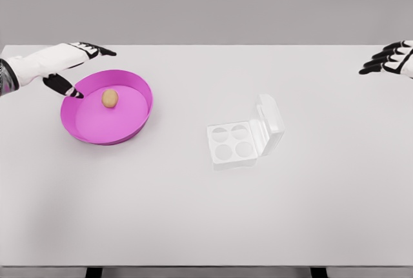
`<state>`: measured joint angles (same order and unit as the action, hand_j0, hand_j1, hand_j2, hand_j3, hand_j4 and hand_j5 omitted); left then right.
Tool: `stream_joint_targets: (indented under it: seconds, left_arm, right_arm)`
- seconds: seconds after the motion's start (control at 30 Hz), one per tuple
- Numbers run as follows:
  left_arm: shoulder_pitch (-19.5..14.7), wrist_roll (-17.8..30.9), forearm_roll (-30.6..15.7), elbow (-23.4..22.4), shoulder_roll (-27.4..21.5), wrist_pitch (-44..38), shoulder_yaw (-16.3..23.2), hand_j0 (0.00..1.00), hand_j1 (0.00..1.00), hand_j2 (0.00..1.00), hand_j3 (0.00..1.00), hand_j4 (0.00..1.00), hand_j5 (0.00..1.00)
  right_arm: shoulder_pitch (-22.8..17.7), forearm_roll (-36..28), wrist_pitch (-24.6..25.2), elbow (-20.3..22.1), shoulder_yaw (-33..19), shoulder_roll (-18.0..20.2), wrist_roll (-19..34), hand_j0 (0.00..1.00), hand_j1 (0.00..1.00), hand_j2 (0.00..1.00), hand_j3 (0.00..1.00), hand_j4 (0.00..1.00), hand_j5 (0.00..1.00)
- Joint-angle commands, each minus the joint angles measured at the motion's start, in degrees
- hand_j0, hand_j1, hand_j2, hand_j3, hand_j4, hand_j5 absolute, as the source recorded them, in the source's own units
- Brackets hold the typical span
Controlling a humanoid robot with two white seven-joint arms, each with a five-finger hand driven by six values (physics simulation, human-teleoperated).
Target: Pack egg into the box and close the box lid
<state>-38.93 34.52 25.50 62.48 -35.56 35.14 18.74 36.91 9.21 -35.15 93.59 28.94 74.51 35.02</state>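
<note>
- A brown egg [110, 98] lies in a shallow magenta bowl [132, 129] at the left of the white table [193, 220].
- The left hand [72, 65] hovers at the bowl's far-left rim, fingers spread, thumb over the rim, holding nothing.
- A clear four-cup egg box [232, 142] sits right of centre, lid [271, 123] standing open on its right side.
- The right hand [390, 57] shows at the far right edge, fingers relaxed, empty.

Right hand [390, 59] cut by right edge, only fingers in view. Left arm cut by left edge. Near inner wall of bowl [139, 123] hidden behind rim. Surface [193, 226] cut at left and right edges.
</note>
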Motion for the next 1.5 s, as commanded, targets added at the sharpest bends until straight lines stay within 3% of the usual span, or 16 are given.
stream_joint_targets:
  seconds: [0.0, 0.1, 0.3, 0.4, 0.53, 0.93, 1.3, 1.4, 1.47]
  left_arm:
    - [-0.18, 0.48, -0.54, -1.83, 0.67, -0.14, 1.91, 1.0, 1.0, 1.0, 1.0, 1.0, 1.0]
    - [-2.64, 0.48, -0.63, -3.24, 1.2, -0.14, 5.34, 1.0, 1.0, 1.0, 1.0, 1.0, 1.0]
    - [-2.9, 0.48, -0.63, -3.24, 1.2, -0.14, 8.59, 1.0, 1.0, 1.0, 1.0, 1.0, 1.0]
    - [-2.82, 0.48, -0.63, -3.24, 1.2, -0.14, 8.95, 1.0, 1.0, 1.0, 1.0, 1.0, 1.0]
    - [-2.82, 0.48, -0.63, -3.24, 1.11, -0.14, 9.83, 0.86, 0.86, 0.86, 0.86, 0.86, 0.86]
    - [-2.9, 0.48, -0.1, -4.73, 0.93, -0.14, 12.64, 0.85, 0.85, 0.85, 0.85, 0.85, 0.85]
    - [-4.66, 0.48, 5.08, -5.17, 1.2, -0.14, 12.9, 0.83, 0.83, 0.83, 0.83, 0.83, 0.83]
    - [-4.75, 0.48, 5.78, -5.17, 1.2, -0.14, 12.9, 0.83, 0.83, 0.83, 0.83, 0.83, 0.83]
    - [-4.92, 0.48, 6.93, -5.17, 1.2, -0.14, 12.82, 0.82, 0.82, 0.82, 0.82, 0.82, 0.82]
  right_arm:
    - [0.0, -2.09, 0.15, 4.49, -0.64, 3.88, -0.02, 1.0, 1.0, 1.0, 1.0, 1.0, 1.0]
    - [0.0, -2.97, 0.15, 5.2, -1.35, 6.08, -0.02, 1.0, 1.0, 1.0, 1.0, 1.0, 1.0]
    - [0.0, -2.97, 0.15, 5.55, -1.35, 6.61, -0.02, 1.0, 1.0, 1.0, 1.0, 1.0, 1.0]
    - [0.0, -2.97, 0.15, 5.81, -1.35, 6.61, -0.02, 1.0, 1.0, 1.0, 1.0, 1.0, 1.0]
    - [0.0, -2.97, 0.15, 5.9, -1.78, 6.7, -0.02, 1.0, 1.0, 1.0, 1.0, 1.0, 1.0]
    - [-0.17, -2.97, 0.15, 5.81, -2.05, 6.52, -0.02, 1.0, 1.0, 1.0, 1.0, 1.0, 1.0]
    - [-1.58, -2.97, 0.15, 4.94, -2.31, 6.0, -0.02, 1.0, 1.0, 1.0, 1.0, 1.0, 1.0]
    - [-1.58, -5.77, 0.15, 3.97, -8.2, 4.86, -0.02, 1.0, 1.0, 1.0, 1.0, 1.0, 1.0]
    - [-1.67, -7.71, 0.15, 4.32, -8.2, 3.1, -0.02, 1.0, 1.0, 1.0, 1.0, 1.0, 1.0]
